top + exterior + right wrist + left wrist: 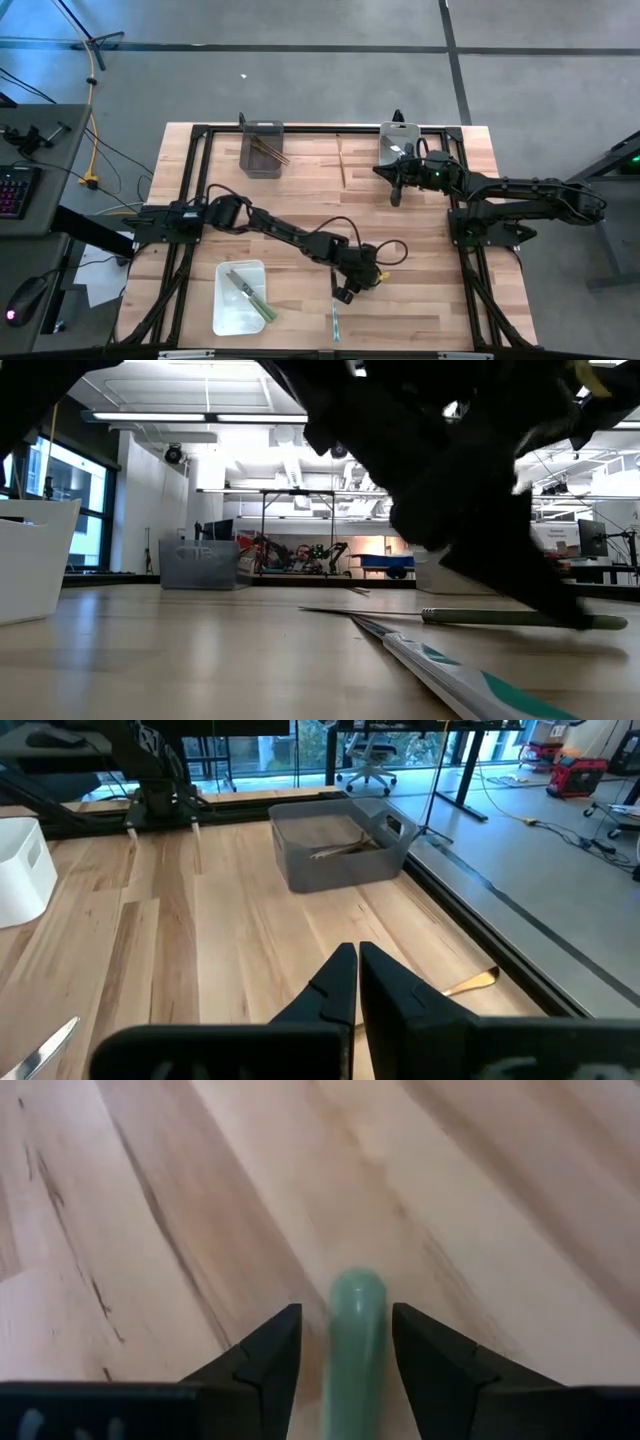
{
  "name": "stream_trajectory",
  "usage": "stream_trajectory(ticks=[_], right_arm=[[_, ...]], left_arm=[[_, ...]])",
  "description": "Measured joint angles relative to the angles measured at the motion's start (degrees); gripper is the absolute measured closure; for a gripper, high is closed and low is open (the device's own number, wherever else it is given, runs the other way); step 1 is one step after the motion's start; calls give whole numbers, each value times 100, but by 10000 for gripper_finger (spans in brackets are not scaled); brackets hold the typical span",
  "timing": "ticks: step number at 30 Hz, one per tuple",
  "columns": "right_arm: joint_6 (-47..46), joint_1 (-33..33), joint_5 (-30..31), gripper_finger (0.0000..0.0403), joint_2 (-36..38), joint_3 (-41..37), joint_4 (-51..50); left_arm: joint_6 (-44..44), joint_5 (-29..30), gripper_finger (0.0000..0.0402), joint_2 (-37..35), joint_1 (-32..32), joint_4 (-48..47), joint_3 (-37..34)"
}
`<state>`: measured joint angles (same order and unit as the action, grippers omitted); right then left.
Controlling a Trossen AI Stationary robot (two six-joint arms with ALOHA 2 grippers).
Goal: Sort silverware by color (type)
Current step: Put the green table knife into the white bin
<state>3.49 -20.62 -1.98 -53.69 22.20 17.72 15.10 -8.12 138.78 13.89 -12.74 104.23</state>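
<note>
My left gripper (345, 291) is low over the table's near middle and open. In the left wrist view its fingers (268, 1355) stand on either side of a green knife handle (355, 1330), with a gap showing. The low view shows that green-handled knife (520, 618) lying flat on the table under the gripper. A pale-teal utensil (335, 320) (450, 672) lies nearer the table's near edge. A thin gold-coloured utensil (341, 160) lies near the far edge. My right gripper (397, 196) (356, 982) hovers shut at the far right and holds nothing.
A white bin (240, 297) at the near left holds green-handled knives. A grey bin (262, 150) (340, 845) at the far edge holds gold-coloured cutlery. A clear bin (398, 140) sits just beyond my right gripper. Bare wood lies between the two arms.
</note>
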Motion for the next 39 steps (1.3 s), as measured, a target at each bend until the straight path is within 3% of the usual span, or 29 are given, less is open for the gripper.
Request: stream_trajectory(ticks=[4,14,19,25,35,39], right_arm=[[44,0,0,403,0,0,0],[45,0,2,403,0,0,1],[8,0,1,403,0,0,3],[2,0,1,403,0,0,-59],[46,0,0,403,2,2,-160],[53,0,0,403,2,2,-163]], left_arm=[[84,214,266,79,-74,-73,10],[328,24,339,189,-118,-302,28],[529,60,341,201,-107,-561,171],[1051,199,341,151,-60,-1584,650],[1213,515,341,-736,145,-3271,750],[1017,440,341,-1074,400,-3366,738]])
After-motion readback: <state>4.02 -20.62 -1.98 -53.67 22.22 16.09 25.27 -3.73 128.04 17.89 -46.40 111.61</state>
